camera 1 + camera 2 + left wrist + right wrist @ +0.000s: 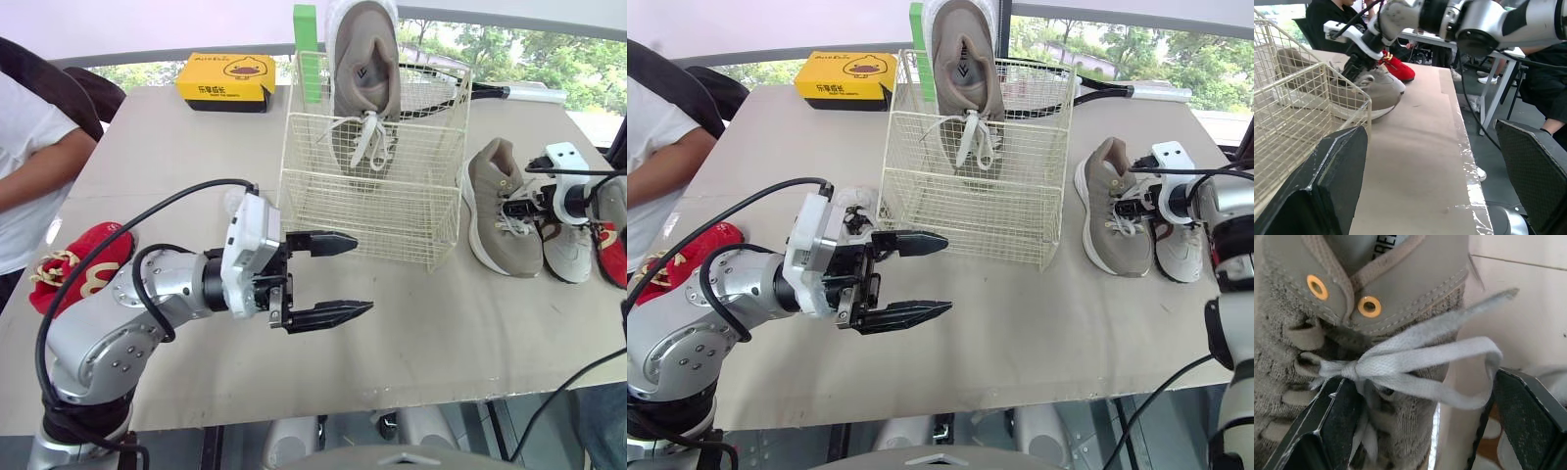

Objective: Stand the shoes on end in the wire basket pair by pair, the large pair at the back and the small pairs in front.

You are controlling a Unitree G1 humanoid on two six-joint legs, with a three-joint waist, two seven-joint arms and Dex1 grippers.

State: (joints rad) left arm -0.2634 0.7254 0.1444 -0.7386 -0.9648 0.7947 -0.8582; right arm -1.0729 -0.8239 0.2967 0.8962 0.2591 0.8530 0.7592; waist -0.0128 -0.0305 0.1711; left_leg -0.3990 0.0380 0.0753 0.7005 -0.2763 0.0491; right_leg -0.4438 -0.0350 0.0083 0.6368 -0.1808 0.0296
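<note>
My right gripper (pixel 1420 382), closing, straddles the laced upper of the shoe (pixel 1400 308): light and soft-sided, likely best held by the firmer collar just ahead.

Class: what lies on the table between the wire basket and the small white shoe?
The large tan shoe lies there, on its sole, as the left eye view shows.

The wire basket (pixel 323 211) is cream; the shoe (pixel 364 69) in it is taupe with white laces. At nine o'clock a red slipper (pixel 93 257) carries yellow markings; at eleven, a yellow box (pixel 225 78).
</note>
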